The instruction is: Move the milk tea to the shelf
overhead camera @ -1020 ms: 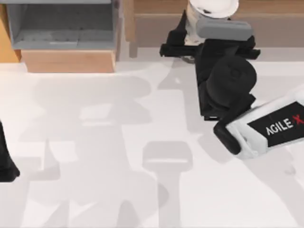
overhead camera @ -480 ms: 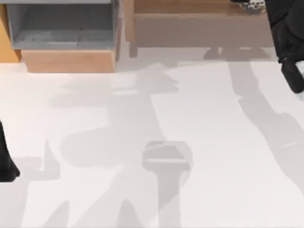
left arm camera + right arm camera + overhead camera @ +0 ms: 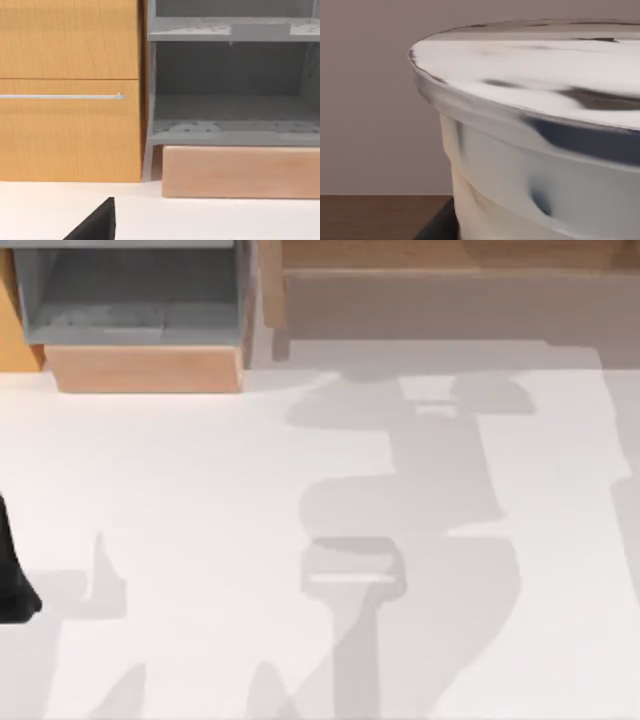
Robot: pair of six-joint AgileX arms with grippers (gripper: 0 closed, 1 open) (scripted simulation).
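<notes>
- Milk tea (image 3: 535, 150): round white lid, clear dimpled wall, beige drink; close before the right wrist camera, above a dark brown surface (image 3: 375, 216).
- Shelf (image 3: 440, 285): light-brown wood, top view's upper right.
- Grey-lined box (image 3: 135, 295): pale wood front.
- Left arm (image 3: 12, 580) parked at the table's (image 3: 200, 540) left edge.
- Jaw state of either gripper: cannot tell.

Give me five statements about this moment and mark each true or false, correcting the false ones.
1. The milk tea has a white lid. True.
2. The right wrist view shows the cup from far off. False: it is very close to that camera, with a plain wall behind it.
3. In the top view, the grey-lined box is to the left of the shelf. True.
4. The left arm is over the middle of the table. False: it sits at the table's left edge.
5. In the left wrist view, an orange-brown cabinet front with a thin metal handle stands beside the grey box. True.
</notes>
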